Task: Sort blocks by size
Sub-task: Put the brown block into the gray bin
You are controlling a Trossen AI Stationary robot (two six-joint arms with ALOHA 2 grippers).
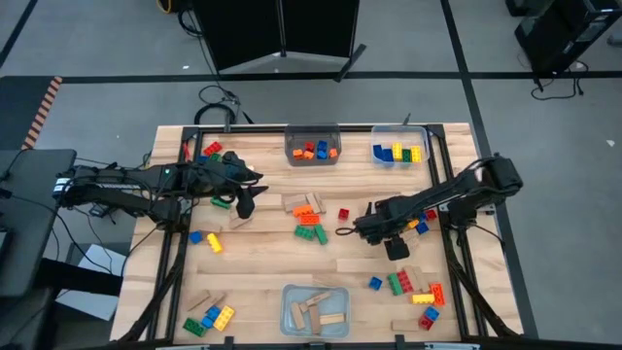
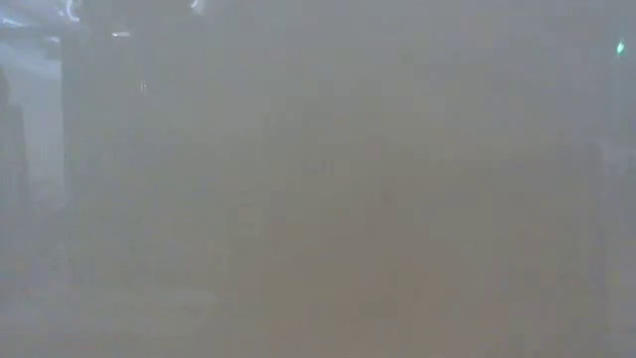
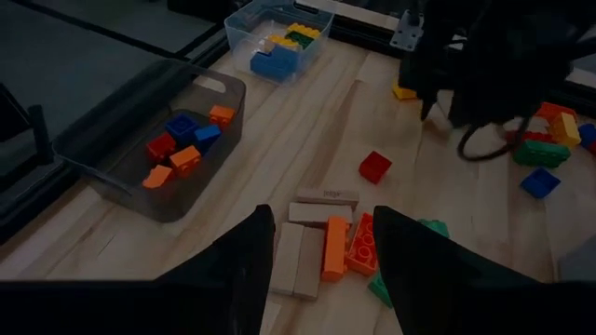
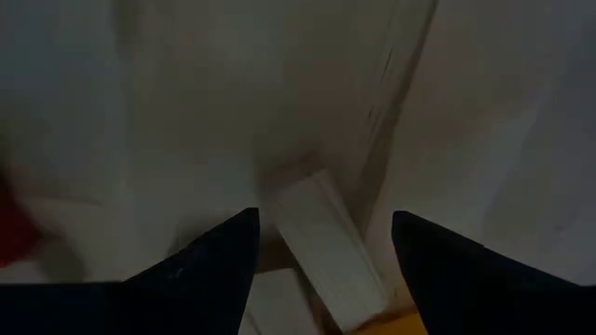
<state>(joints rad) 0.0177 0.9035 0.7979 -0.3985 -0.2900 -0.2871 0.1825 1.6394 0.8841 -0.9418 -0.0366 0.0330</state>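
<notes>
Loose blocks lie in the middle of the table: tan wooden ones (image 1: 301, 204), two orange bricks (image 1: 309, 216), green bricks (image 1: 313, 233) and a small red brick (image 1: 343, 214). My left gripper (image 3: 321, 247) stands open above the table left of this pile (image 1: 248, 199), slanting down toward the wooden blocks (image 3: 298, 261) and the orange bricks (image 3: 333, 247). My right gripper (image 4: 321, 219) is open and points down just right of the red brick (image 1: 367, 228). A pale wooden block (image 4: 321, 247) lies below, between its fingers; whether they touch it does not show.
A grey bin (image 1: 312, 146) of small bricks and a clear bin (image 1: 400, 148) of blue, yellow and green bricks stand at the far edge. A bin (image 1: 314, 311) of wooden blocks stands at the near edge. More bricks lie near left (image 1: 209, 316), near right (image 1: 418, 287) and far left (image 1: 209, 151). The low view is fogged.
</notes>
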